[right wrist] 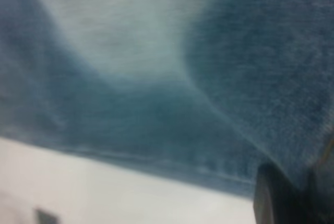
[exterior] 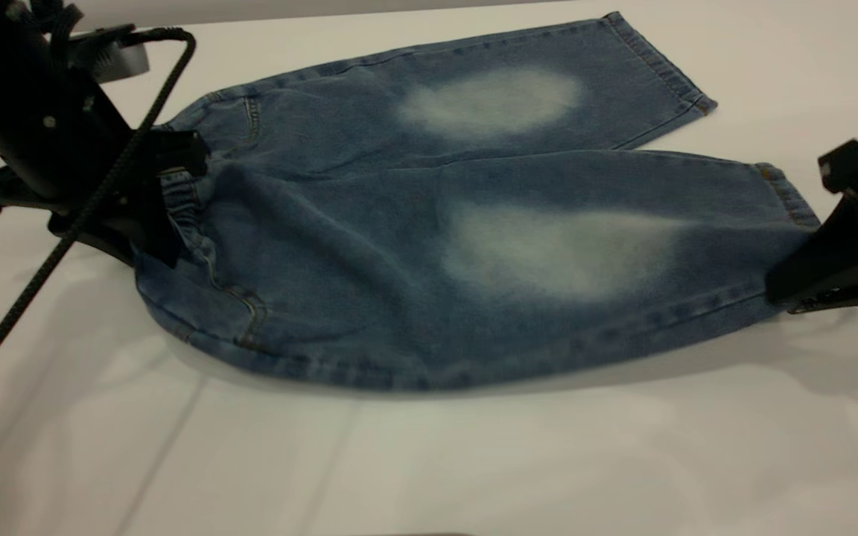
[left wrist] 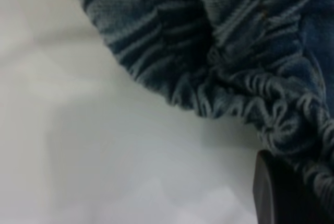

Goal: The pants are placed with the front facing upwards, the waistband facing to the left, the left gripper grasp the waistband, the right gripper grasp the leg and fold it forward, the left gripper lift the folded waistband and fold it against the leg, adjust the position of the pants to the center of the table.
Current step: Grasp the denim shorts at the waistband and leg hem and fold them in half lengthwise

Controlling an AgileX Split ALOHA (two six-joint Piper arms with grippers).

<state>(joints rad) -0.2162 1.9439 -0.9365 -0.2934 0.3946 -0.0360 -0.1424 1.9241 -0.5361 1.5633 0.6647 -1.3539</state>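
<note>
We find the left gripper point(exterior: 168, 201) closed on the waistband point(exterior: 189, 212), its fingers pinching the ruched denim at the end of the pants point(exterior: 429, 223) nearest that arm. In its wrist view one dark finger point(left wrist: 279, 192) sits against the gathered band point(left wrist: 250, 104), with bare white surface right beside it. Outward from that claw the near leg runs across to the right gripper point(exterior: 801, 286), which clamps the hem end of that leg; its wrist view shows a fingertip point(right wrist: 271, 195) under the lifted cloth point(right wrist: 156, 78). Between the two claws the near edge of the pants hangs just clear of the table point(exterior: 474, 461), casting a shadow. The far leg lies flat beyond, its cuff free. Open tabletop spreads in front of both claws.
</note>
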